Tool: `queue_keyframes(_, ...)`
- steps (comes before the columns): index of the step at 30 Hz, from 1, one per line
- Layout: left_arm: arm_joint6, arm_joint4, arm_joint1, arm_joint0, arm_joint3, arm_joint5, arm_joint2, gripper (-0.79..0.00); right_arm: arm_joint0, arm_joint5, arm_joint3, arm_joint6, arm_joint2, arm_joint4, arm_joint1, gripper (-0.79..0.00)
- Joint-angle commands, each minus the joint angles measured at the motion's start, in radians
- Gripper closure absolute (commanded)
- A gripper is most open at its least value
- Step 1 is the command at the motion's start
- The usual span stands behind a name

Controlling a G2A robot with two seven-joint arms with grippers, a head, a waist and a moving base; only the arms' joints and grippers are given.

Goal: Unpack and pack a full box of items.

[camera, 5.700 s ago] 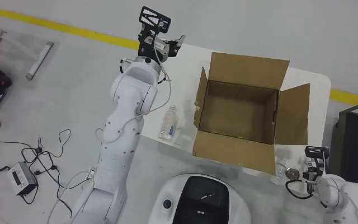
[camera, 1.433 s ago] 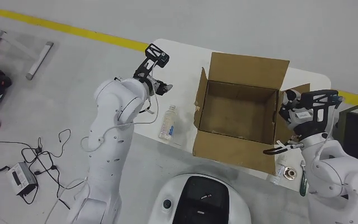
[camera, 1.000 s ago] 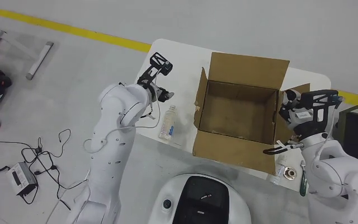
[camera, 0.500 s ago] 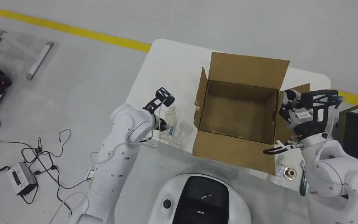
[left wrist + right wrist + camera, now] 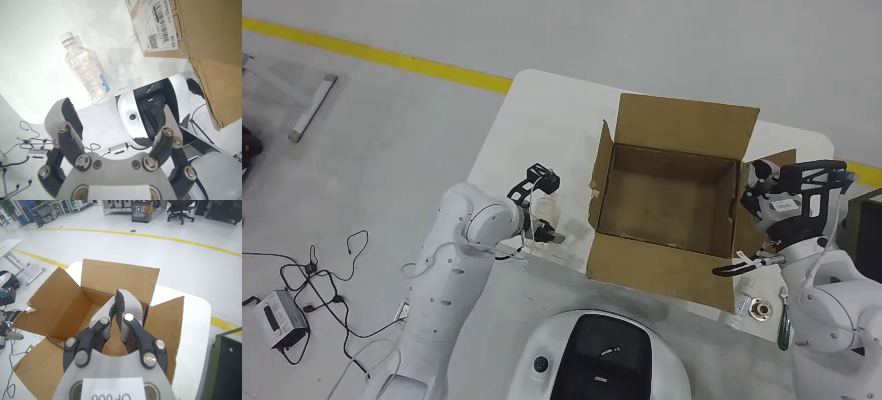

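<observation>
An open, empty cardboard box (image 5: 672,215) stands on the white table (image 5: 542,110). A clear water bottle (image 5: 85,70) lies on its side left of the box, near the table's front edge. My left gripper (image 5: 115,105) hovers open just above the bottle's base end, not touching it. From the top view the left gripper (image 5: 545,225) covers most of the bottle. My right gripper (image 5: 119,298) is shut on nothing, poised over the box's right flap. The box's inside (image 5: 90,315) is bare cardboard.
A small round metal-looking object (image 5: 760,308) lies on the table at the front right, beside the right arm. The box's four flaps (image 5: 687,122) are spread outward. A dark cabinet (image 5: 862,250) stands right of the table. Cables (image 5: 312,290) lie on the floor at the left.
My left arm swung from the table's far edge back toward the front and lowered over the bottle. The right arm rose earlier to the box's right flap and has since kept still.
</observation>
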Motion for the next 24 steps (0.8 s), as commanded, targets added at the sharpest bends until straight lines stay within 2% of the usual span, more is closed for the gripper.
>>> queue_keyframes(1, 0.0, 0.0, 0.0, 0.0, 0.0, 0.0, 0.0, -0.785, 0.0, 0.0, 0.0, 0.0, 0.0, 0.0, 0.0, 0.0)
queue_keyframes(6, 0.043, -0.006, 0.0, 0.019, 0.013, 0.037, 0.038, -0.785, 0.0, 0.0, 0.0, 0.0, 0.0, 0.0, 0.0, 0.0)
queue_keyframes(13, 0.093, 0.109, 0.002, 0.017, 0.086, 0.12, 0.102, -0.785, 0.0, 0.0, 0.0, 0.0, 0.0, 0.0, 0.0, 0.0)
queue_keyframes(24, 0.205, 0.19, 0.006, -0.003, 0.204, 0.189, 0.128, -0.785, 0.0, 0.0, 0.0, 0.0, 0.0, 0.0, 0.0, 0.0)
